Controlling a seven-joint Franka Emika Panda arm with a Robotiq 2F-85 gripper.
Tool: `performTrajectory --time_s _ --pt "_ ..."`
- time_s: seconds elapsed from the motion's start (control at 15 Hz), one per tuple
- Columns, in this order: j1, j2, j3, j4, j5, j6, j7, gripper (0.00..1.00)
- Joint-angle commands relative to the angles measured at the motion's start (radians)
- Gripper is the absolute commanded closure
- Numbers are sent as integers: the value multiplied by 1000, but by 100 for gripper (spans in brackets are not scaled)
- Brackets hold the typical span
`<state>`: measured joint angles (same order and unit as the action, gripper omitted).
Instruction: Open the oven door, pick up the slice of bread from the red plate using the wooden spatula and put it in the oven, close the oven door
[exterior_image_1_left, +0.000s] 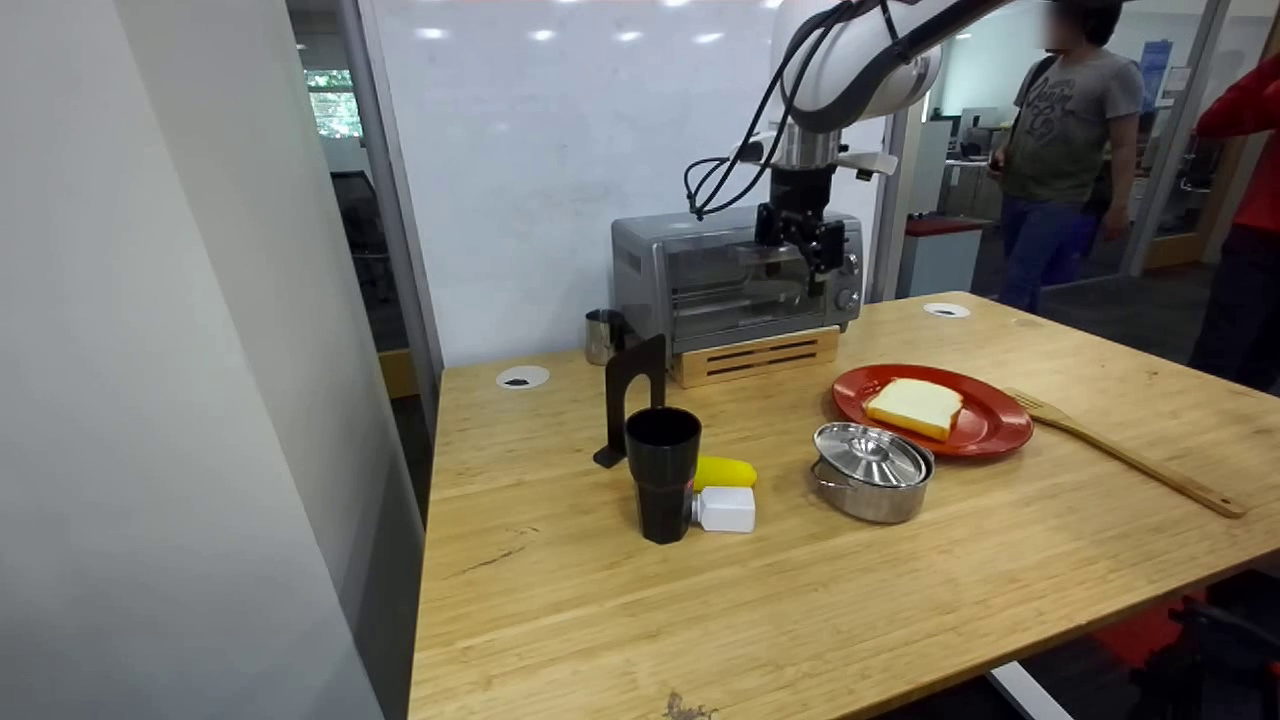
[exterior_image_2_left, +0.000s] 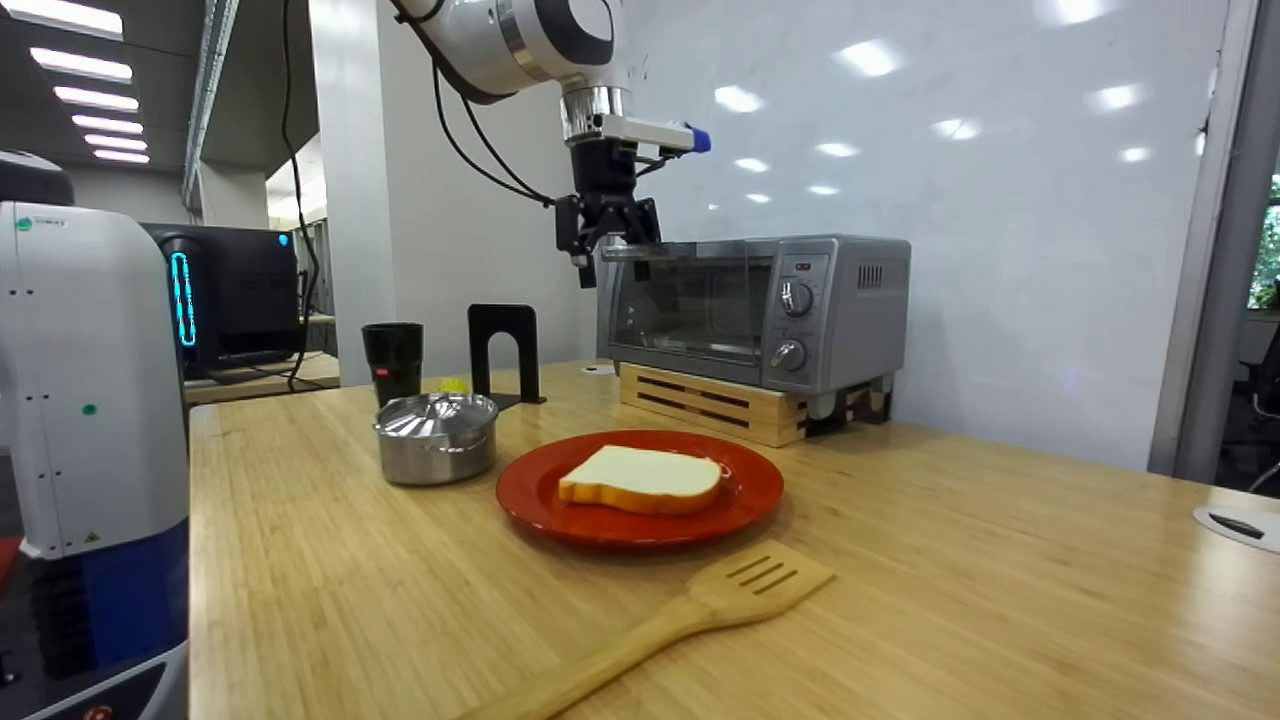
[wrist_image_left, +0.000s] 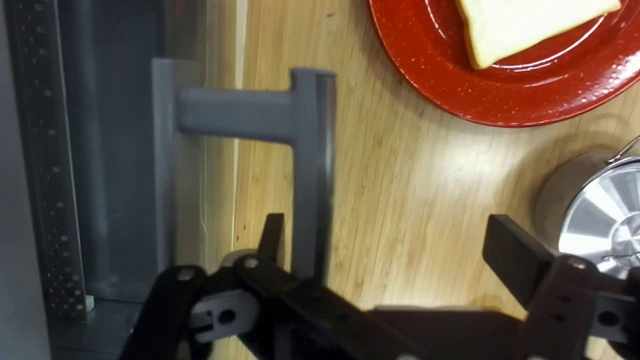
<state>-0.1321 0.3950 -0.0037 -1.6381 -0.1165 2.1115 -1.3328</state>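
"black two-fingered claw (wrist_image_left: 392, 235), spread apart, and i'm astride the grey handle bar (wrist_image_left: 312, 170) of the dark-glass oven door (exterior_image_2_left: 690, 325)!"

"nearer finger?"

"oven-side one. bar runs along the front of the boxy silver oven (exterior_image_2_left: 870, 310); pull the door further open next, i'd say."

"squarish pale yellow slice of bread (exterior_image_2_left: 645, 480)?"

"on the round red plate (exterior_image_2_left: 535, 500)! both exterior views show the light brown wooden spatula (exterior_image_2_left: 675, 622) beside it; wrist view doesn't."

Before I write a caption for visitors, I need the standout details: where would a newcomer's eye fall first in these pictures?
Most likely the bright red plate on the wooden table, with the slice of bread lying on it. Next, perhaps, the silver oven near the white panel, its oven door ajar and the jaws open at the handle. In an exterior view, the wooden spatula lies large in the foreground.
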Motion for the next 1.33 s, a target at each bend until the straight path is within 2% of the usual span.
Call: performTrajectory --time_s 0.0,0.67,1.27 --pt "-2 -43 -3 -65 -14 9 -11 0" --pt "34 -158 -3 -203 -97 58 12 0" --pt "54 -211 -5 -285 -110 66 22 0"
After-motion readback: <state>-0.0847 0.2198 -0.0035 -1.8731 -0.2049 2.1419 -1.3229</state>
